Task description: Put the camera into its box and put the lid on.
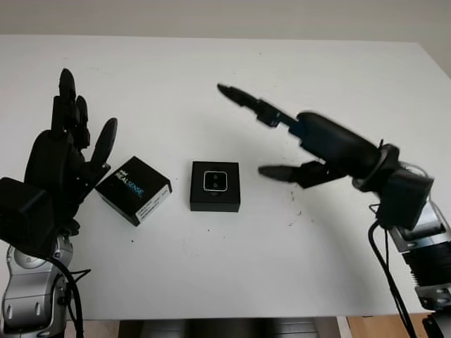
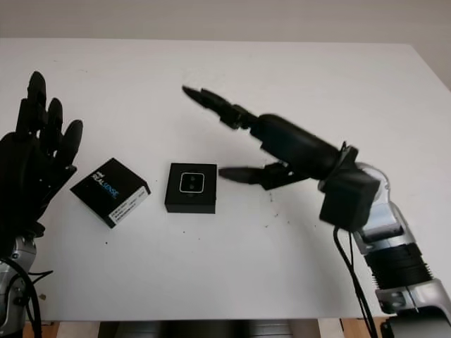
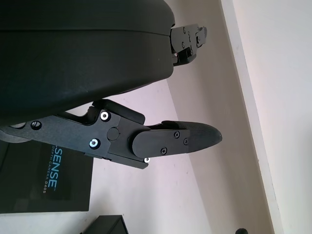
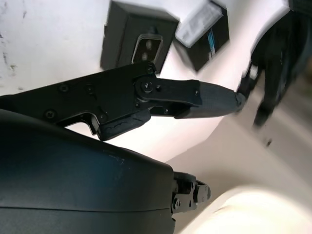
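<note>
An open black box (image 1: pixel 214 201) sits mid-table with the small camera (image 1: pixel 215 181), pale-rimmed, lying in its middle. The lid (image 1: pixel 134 190), black with REALSENSE lettering and a white label, lies flat a short way to the box's left, apart from it. My right hand (image 1: pixel 243 130) hovers open above the table just right of the box, one finger reaching over the far side and the thumb pointing at the box's right edge. My left hand (image 1: pixel 88 105) is raised open beside the lid's left corner, holding nothing. The right wrist view shows the box (image 4: pixel 127 34) and lid (image 4: pixel 207 34) beyond the thumb.
The white table (image 1: pixel 232 267) carries a few dark specks right of the box. Its front edge runs near my arms' bases, and its right edge lies beyond the right forearm (image 1: pixel 402 190).
</note>
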